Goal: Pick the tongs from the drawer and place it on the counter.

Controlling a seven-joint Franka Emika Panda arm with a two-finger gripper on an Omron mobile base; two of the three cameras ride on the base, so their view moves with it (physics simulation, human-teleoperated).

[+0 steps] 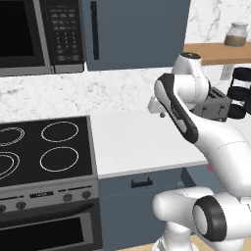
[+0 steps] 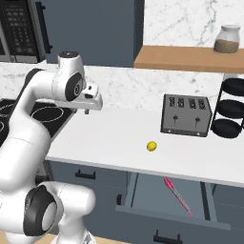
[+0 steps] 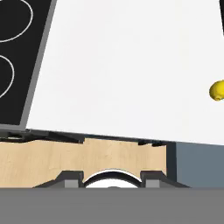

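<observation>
From the left base view, the white arm bends above the white surface (image 1: pixel 142 142) beside the black stovetop (image 1: pixel 44 147). The right base view shows the end effector (image 2: pixel 87 111) poised over that surface; pink tongs (image 2: pixel 177 196) lie in the open drawer (image 2: pixel 138 190) below, past a yellow ball (image 2: pixel 151 146) and toaster (image 2: pixel 186 115). In the hand view, the end effector's jaws stand wide open.

- Left base view: looked forward and down from behind the arm's left; took in stovetop (image 1: pixel 44 147) and counter (image 1: pixel 142 142)
- Right base view: shared that counter (image 2: pixel 119 138) from the right
- Hand view: looked down, near, over its edge (image 3: pixel 109 135)
</observation>
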